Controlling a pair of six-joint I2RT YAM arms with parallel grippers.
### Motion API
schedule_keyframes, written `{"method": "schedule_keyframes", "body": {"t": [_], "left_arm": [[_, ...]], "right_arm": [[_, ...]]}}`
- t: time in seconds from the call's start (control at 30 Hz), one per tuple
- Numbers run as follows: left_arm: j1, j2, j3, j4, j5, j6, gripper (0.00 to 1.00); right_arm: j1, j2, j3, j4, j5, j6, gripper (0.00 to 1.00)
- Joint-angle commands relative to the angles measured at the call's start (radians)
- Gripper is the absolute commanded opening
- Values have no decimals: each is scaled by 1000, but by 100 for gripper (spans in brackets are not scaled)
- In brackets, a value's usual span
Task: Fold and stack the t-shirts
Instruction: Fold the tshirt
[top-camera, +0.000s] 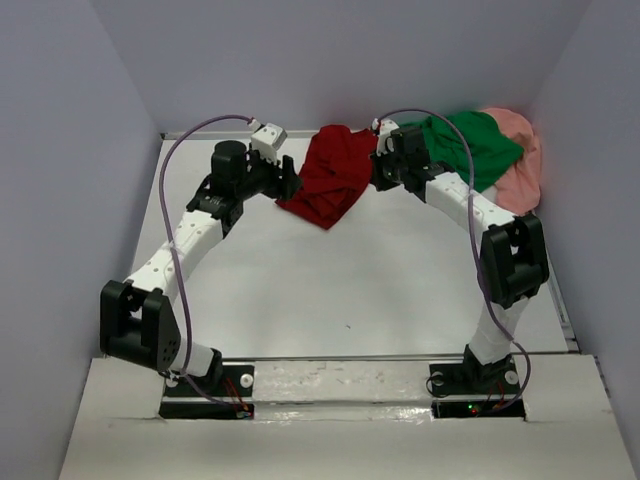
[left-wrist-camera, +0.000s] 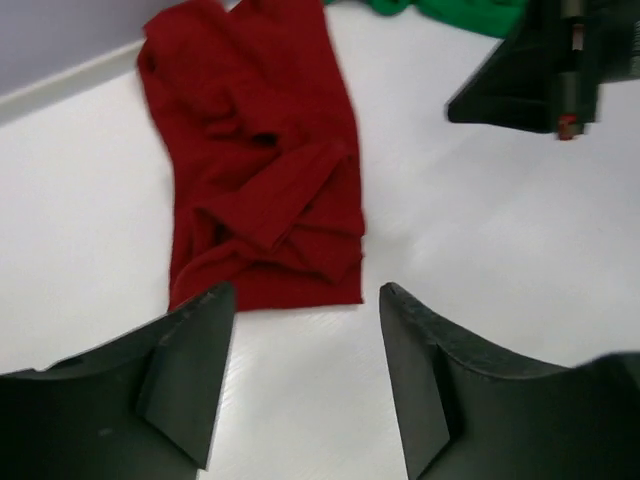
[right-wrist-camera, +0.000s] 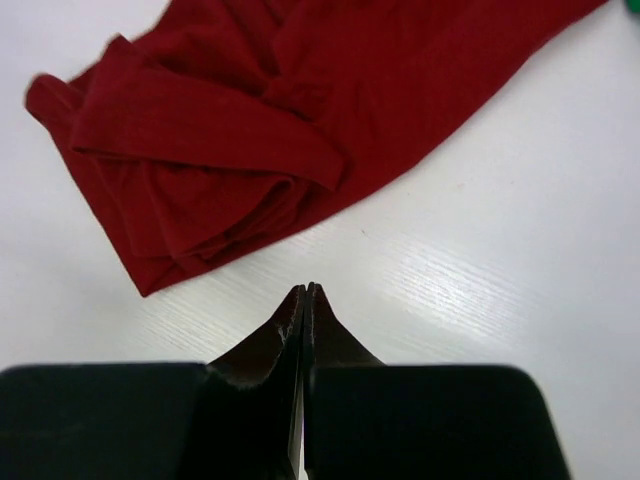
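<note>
The dark red t-shirt (top-camera: 335, 175) lies crumpled at the back middle of the table, between the two grippers; it also shows in the left wrist view (left-wrist-camera: 260, 160) and the right wrist view (right-wrist-camera: 290, 120). The bright green t-shirt (top-camera: 485, 145) lies bunched at the back right, partly over the salmon pink t-shirt (top-camera: 522, 165). My left gripper (top-camera: 292, 183) is open and empty just left of the red shirt's edge (left-wrist-camera: 305, 292). My right gripper (top-camera: 378, 172) is shut on nothing, just right of the red shirt, its tips (right-wrist-camera: 308, 290) over bare table.
The white table (top-camera: 350, 280) is bounded by grey walls at the back and both sides. The right arm's gripper body (left-wrist-camera: 550, 70) shows in the left wrist view beyond the red shirt. A green edge (left-wrist-camera: 450, 12) shows at the top there.
</note>
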Motion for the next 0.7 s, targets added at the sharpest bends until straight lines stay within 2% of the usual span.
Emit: {"method": "schedule_keyframes", "body": {"t": [0.0,0.03,0.07,0.13,0.2,0.23,0.27,0.47,0.67], "left_arm": [[-15,62,61,-64,221,10,49],[-18,84,67,-98,256,6,37],[-24,108,72,-115,312,12,29],[-62,173,84,-159,325,38,14],[-90,234,86,-176,334,53,5],[-104,255,87,-187,340,58,5],[-130,280,98,-198,359,61,0],[-196,476,179,-336,373,112,0],[-207,490,155,-268,298,93,0]], "right_arm": [[0,-61,-5,64,-27,2,0],[0,-65,-5,56,-27,1,0],[0,-71,-8,53,-19,-1,0],[0,-87,-6,33,5,-6,0],[0,-102,-8,25,16,-12,0],[0,-108,-12,25,24,-12,0],[0,-117,-11,21,29,-12,0],[0,-122,1,-4,47,-15,0],[0,-122,-8,-7,27,-9,0]]}}
